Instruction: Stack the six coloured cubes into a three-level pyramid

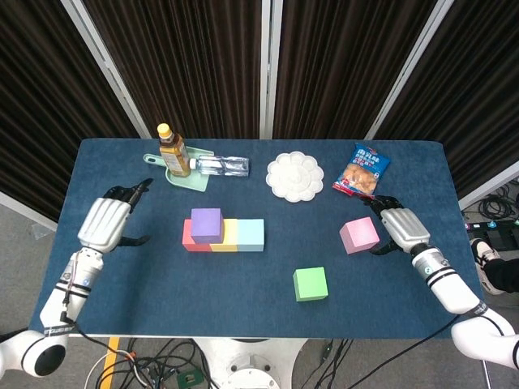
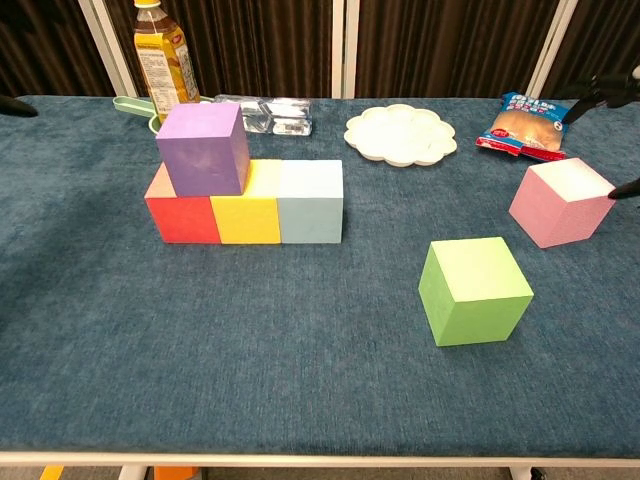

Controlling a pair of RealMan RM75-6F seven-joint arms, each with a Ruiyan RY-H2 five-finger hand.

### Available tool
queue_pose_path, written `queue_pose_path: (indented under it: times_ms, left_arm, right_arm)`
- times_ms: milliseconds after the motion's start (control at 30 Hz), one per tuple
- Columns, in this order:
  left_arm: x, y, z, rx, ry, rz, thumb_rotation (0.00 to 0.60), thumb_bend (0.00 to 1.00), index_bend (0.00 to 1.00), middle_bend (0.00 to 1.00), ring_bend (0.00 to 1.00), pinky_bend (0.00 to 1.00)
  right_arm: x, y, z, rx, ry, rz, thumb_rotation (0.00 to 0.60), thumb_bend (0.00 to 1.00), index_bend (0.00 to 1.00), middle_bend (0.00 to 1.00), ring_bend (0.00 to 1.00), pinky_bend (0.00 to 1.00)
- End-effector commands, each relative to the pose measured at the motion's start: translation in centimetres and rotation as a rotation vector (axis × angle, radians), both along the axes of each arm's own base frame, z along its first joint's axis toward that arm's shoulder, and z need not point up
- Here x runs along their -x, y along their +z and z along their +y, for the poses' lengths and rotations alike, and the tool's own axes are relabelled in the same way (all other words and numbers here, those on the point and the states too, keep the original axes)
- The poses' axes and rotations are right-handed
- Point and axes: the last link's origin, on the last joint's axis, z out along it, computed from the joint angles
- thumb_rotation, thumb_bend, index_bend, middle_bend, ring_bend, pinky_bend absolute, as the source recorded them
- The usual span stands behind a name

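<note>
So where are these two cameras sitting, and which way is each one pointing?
Head view: high above the near edge, looking steeply down on the table; both forearms show, left hand and right hand.
Chest view: low at the near edge, looking across toward the curtains; only dark fingertips at the side edges.
Shared: purple cube, pink cube, green cube.

Red [image 2: 180, 215], yellow [image 2: 247, 212], light-blue cubes [image 2: 311, 200] in row, purple cube [image 2: 202, 148] atop, pink [image 2: 560, 201], green cubes [image 2: 473, 290] apart

Matt cubes [image 2: 474, 290], napped cloth table [image 2: 300, 340]
</note>
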Motion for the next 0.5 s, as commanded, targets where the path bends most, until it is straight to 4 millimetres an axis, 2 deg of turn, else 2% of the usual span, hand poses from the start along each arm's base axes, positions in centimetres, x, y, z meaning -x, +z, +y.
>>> queue_pose_path:
  times_ms: [33,267,400,500]
  left_arm:
    - [0.6,0.3,-0.3,-0.005,0.021,-0.012,0.600,0.06,0.07,0.19,0.25,0.22]
    - [1.2,0.4,-0.7,-0.001,0.044,-0.031,0.600,0.06,0.07,0.19,0.25,0.22]
    - [1.3,0.5,-0.9,-0.007,0.048,-0.051,0.600,0.06,0.07,0.19,0.25,0.22]
    - [1.4,0.6,-1.1,-0.015,0.049,-0.060,0.600,0.06,0.07,0.19,0.25,0.22]
  right_arm:
    - [0.3,-1.3,-0.5,-0.034,0.038,0.068,0.600,0.00,0.00,0.13,0.00,0.00]
    - [0.5,-2.5,-1.4,-0.065,0.098,0.135,0.600,0.02,0.00,0.14,0.00,0.00]
    - [0.5,-2.6,-1.6,-0.075,0.113,0.152,0.600,0.15,0.00,0.26,0.00,0.00]
    - [-0.7,-2.3,-1.4,-0.060,0.127,0.090,0.600,0.22,0.00,0.35,0.00,0.00]
